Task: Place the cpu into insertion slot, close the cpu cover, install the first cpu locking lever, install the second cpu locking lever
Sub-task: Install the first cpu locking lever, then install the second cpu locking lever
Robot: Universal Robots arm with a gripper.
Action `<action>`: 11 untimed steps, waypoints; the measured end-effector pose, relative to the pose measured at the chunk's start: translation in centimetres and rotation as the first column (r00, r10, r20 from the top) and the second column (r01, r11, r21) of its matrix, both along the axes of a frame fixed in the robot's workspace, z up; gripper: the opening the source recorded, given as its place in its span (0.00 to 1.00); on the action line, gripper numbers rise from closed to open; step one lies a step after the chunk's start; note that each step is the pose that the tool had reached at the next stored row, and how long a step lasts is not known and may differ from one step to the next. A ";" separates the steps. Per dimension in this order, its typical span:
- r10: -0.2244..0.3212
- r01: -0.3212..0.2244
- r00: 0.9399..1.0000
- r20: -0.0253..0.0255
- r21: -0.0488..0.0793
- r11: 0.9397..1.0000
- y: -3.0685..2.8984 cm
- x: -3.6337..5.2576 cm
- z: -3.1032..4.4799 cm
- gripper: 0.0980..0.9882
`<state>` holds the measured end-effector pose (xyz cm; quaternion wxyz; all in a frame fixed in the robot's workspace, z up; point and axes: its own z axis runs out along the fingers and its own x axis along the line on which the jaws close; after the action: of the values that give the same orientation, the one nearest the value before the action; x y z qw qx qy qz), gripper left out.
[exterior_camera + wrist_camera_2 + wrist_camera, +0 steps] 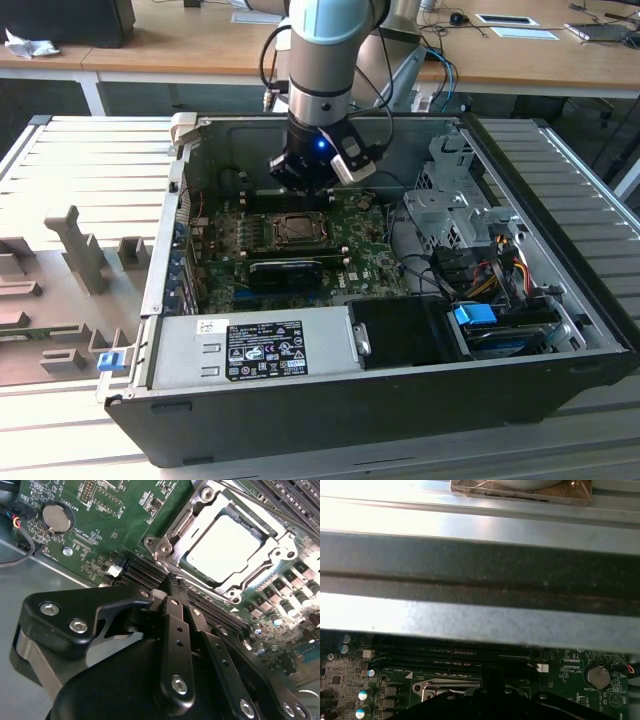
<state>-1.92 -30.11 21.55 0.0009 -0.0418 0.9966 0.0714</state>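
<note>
In the second wrist view the cpu lies flat in the insertion slot, its pale silver top showing through the window of the cpu cover. The cover lies down over the chip. My gripper is shut with nothing between its black fingers, and its tip hangs over the black memory connectors just beside the socket's edge. In the exterior view the gripper hovers just behind the insertion slot on the green board. The first wrist view has the slot low in the picture, beside the gripper's dark body. Whether the locking levers are latched I cannot tell.
A long black expansion card sits in front of the socket. The case wall rises close behind the gripper. A power supply, a drive cage and loose cables crowd the case. A coin battery sits on the board.
</note>
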 end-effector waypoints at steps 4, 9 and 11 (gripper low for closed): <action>0.000 0.000 1.000 0.000 0.000 1.000 -0.13 0.00 0.00 0.01; 0.000 0.000 1.000 0.000 0.000 1.000 -0.25 0.00 0.00 0.01; 0.000 0.000 1.000 0.000 0.000 1.000 -0.58 0.00 0.00 0.01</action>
<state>-1.92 -30.70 21.56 0.0009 -0.0419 0.9966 0.0713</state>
